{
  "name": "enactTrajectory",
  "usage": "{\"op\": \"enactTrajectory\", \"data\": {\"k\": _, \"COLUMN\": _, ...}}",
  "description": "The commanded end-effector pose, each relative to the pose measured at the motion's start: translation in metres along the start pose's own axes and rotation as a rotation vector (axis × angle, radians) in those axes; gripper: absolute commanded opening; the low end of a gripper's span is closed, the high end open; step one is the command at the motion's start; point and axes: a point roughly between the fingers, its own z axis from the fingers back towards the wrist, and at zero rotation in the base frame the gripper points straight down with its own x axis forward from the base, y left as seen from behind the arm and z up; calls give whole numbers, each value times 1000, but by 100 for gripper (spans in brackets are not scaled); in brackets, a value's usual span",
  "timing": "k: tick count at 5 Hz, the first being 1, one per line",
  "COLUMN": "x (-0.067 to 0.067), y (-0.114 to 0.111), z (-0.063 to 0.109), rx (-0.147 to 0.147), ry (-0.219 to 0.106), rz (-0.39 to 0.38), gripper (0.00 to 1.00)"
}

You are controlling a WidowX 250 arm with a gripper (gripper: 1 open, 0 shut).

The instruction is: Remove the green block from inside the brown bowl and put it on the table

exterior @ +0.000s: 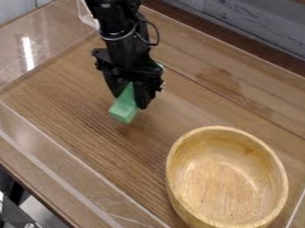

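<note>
Green block point(124, 106) is pinched in our gripper point(129, 99), hanging tilted just under it, bench point(60, 128) right below, brown bowl point(227, 183) off beside.

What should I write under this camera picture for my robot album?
The gripper holds the green block low over the table, beside the empty brown bowl.

The green block point(124, 107) hangs tilted, perhaps just touching the desk point(62, 98), left of the empty brown bowl point(227, 183).
</note>
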Motion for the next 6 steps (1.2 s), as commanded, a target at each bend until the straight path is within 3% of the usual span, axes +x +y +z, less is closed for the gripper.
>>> {"op": "enactTrajectory", "data": {"k": 1, "x": 15, "y": 7, "z": 13, "rx": 18, "ry": -51, "rz": 9, "gripper": 0}}
{"op": "enactTrajectory", "data": {"k": 3, "x": 14, "y": 8, "z": 13, "rx": 16, "ry": -33, "rz": 23, "gripper": 0}}
{"op": "enactTrajectory", "data": {"k": 6, "x": 45, "y": 10, "z": 15, "rx": 8, "ry": -94, "rz": 25, "gripper": 0}}
